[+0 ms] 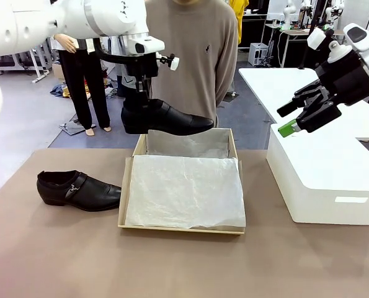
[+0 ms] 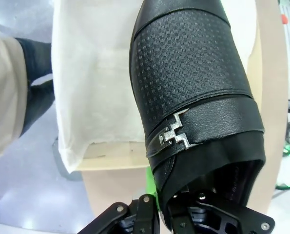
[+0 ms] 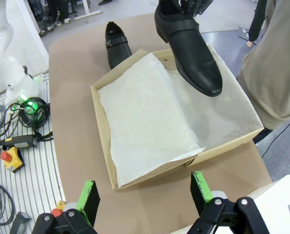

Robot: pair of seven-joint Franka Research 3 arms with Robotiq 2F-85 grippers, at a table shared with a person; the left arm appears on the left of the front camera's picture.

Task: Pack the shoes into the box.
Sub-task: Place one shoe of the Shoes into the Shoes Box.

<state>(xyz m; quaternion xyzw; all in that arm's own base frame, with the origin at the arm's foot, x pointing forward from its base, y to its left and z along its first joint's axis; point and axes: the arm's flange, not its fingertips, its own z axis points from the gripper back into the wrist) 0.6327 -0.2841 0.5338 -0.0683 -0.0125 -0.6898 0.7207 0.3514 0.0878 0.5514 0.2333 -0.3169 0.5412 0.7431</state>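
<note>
Brown surface (image 1: pixel 48 248) carries the tissue-lined box (image 1: pixel 127 186), one shoe (image 1: pixel 79 189) lying at its nine o'clock. Left fingers (image 1: pixel 139 96) are clenched on the heel collar of the other shoe (image 1: pixel 165 118) above the box's twelve o'clock rim; right fingers (image 1: pixel 288 128) hang released at three o'clock. Gripped only there, it may swivel and snag that rim.
</note>
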